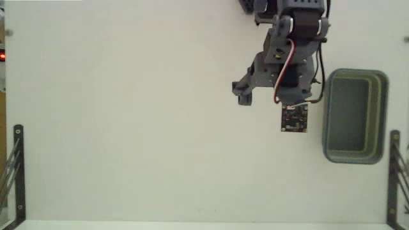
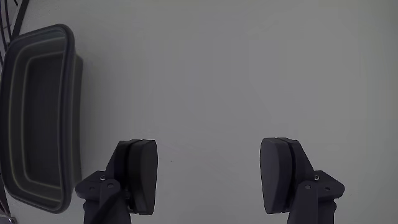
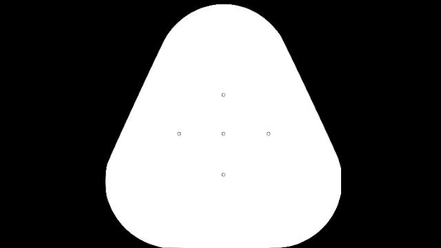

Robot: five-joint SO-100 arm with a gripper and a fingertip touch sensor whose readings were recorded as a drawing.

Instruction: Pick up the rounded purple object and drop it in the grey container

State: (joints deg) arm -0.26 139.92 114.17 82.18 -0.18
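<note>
Two dark gripper fingers point(image 2: 138, 177) fill the bottom of the wrist view, at about 7 and 5 o'clock, spread wide with only bare table between them; the gripper point(image 2: 208, 177) holds nothing. At 9 o'clock in that view the grey container point(image 2: 73, 112) lies along the left edge, its dark inside showing no ball. To its right the pale table point(image 2: 249, 74) runs bare to the frame's edge.

In the fixed view from above, black brackets point(image 1: 18, 172) stand at the table's lower corners. The arm point(image 1: 287, 57) reaches down from 12 o'clock, its wrist camera board point(image 1: 294, 118) just beside the tub point(image 1: 378, 115) at 3 o'clock, not over it. The purple ball appears in neither view; it may be hidden under the arm or lie out of frame. With open jaws near the tub, the arm looks parked, not mid-carry.
</note>
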